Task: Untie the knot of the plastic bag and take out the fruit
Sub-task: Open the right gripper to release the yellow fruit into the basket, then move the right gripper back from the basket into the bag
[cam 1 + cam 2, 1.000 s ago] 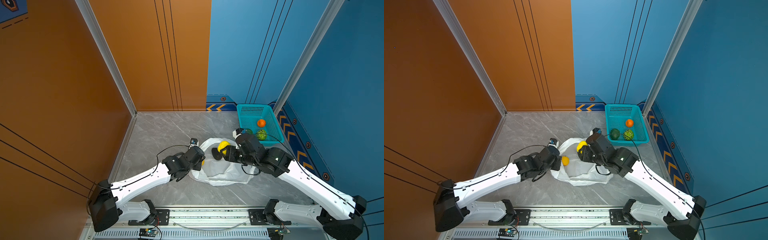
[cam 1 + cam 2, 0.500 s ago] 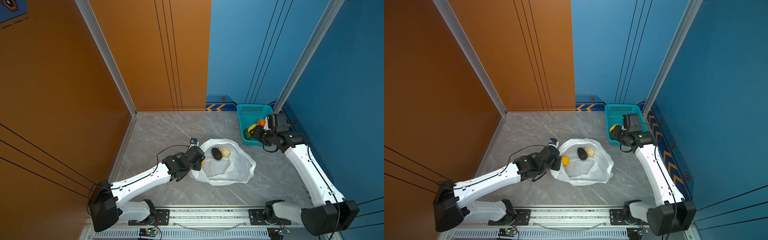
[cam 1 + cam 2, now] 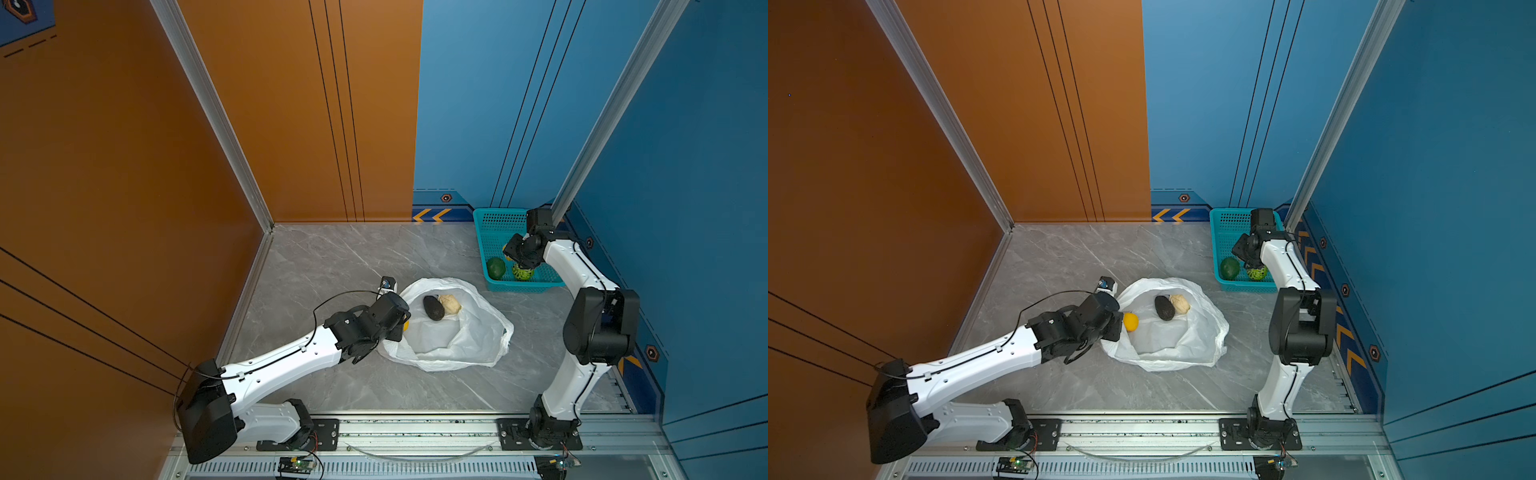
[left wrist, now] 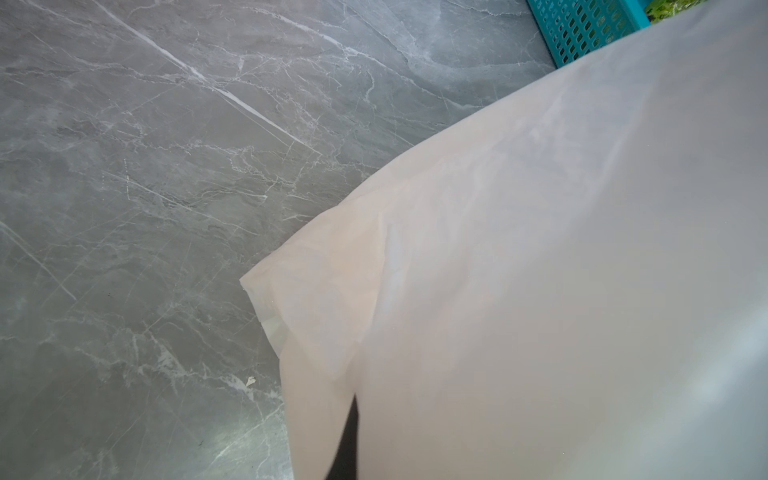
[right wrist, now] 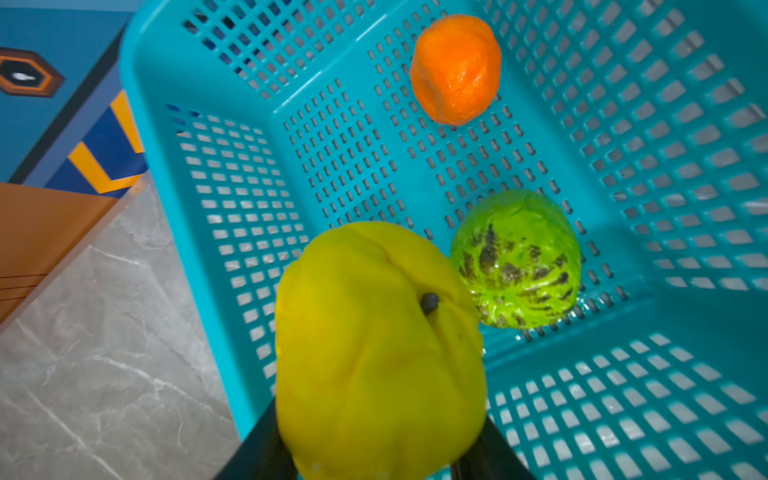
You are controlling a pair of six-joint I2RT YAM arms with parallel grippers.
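Grey marble tabletop [image 3: 332, 257], orange wall [image 3: 124, 166] on one side, blue wall [image 3: 685, 166] on the other, and a teal basket [image 3: 524, 286] tucked in the far right corner. The plastic bag [image 3: 457, 340] lies slumped mid-table with its mouth wide open. The left claw [image 3: 397, 332] is pressed shut on the bag's near-left rim, pinching the film. Its wrist view is mostly white plastic draped over one dark finger [image 4: 345, 449].

Inside the bag, a near-black fruit [image 3: 433, 308] and a cream bumpy fruit [image 3: 450, 304] sit touching each other toward the far side. A small orange-yellow fruit [image 3: 1131, 322] is just beside the left claw.

The right claw [image 5: 376, 451] is well apart from the bag, hanging over the basket, partly spread and gripping a yellow fruit [image 5: 378, 340]. Under it in the basket are an orange fruit [image 5: 456, 68] and a bright green scaly fruit [image 5: 515, 257]. Both top views also show a dark green fruit [image 3: 496, 268] in there.
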